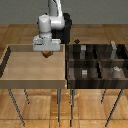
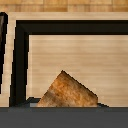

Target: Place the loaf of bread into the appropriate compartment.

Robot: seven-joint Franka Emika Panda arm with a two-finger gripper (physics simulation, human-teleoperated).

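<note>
The loaf of bread point(image 1: 48, 54) is a tiny orange-brown block held at the tips of my gripper point(image 1: 47, 51). The gripper hangs over the far part of the light wooden tray point(image 1: 30, 70) on the exterior view's left and is shut on the loaf, which is lifted off the tray floor. In the wrist view the loaf point(image 2: 67, 93) sits tilted, close to the camera, above the tray floor point(image 2: 75, 50). The dark box of compartments point(image 1: 95, 75) stands to the exterior view's right of the tray.
The tray has a raised rim point(image 2: 22, 60), dark in the wrist view. Small grey and white items lie in the compartments, among them one point(image 1: 85, 73) at the front and one point(image 1: 116, 69) to the right. Both units stand on thin legs.
</note>
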